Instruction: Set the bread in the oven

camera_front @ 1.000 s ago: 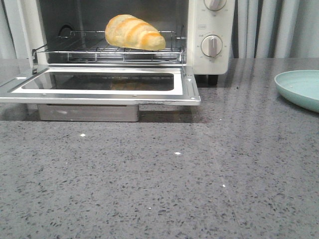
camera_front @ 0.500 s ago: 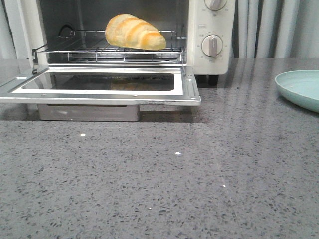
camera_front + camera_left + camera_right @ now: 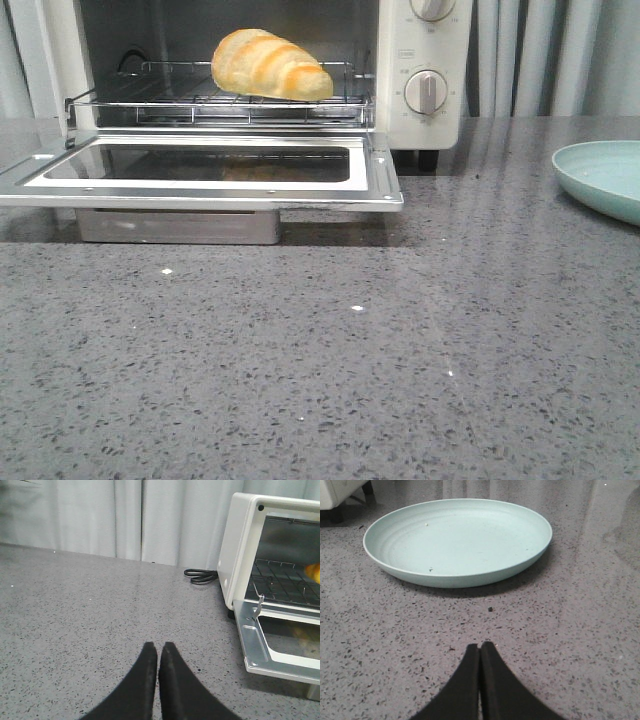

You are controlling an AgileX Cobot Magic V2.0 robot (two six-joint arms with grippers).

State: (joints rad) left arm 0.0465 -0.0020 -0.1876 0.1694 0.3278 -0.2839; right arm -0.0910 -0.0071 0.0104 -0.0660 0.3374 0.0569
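The bread (image 3: 270, 65) lay on the rack inside the oven (image 3: 420, 110), at twelve o'clock on the table, door down. Both grippers, left (image 3: 158, 652) and right (image 3: 480, 652), were closed and empty, so placement looked done. Nothing more was left to do.

bread (image 3: 270, 65) on wire rack (image 3: 215, 98) inside oven (image 3: 425, 60), toward rack's right half. oven at tabletop (image 3: 330, 370) far edge, left of centre; door (image 3: 200, 170) dropped flat toward near edge. plate (image 3: 602, 178) at right edge, well apart from oven.
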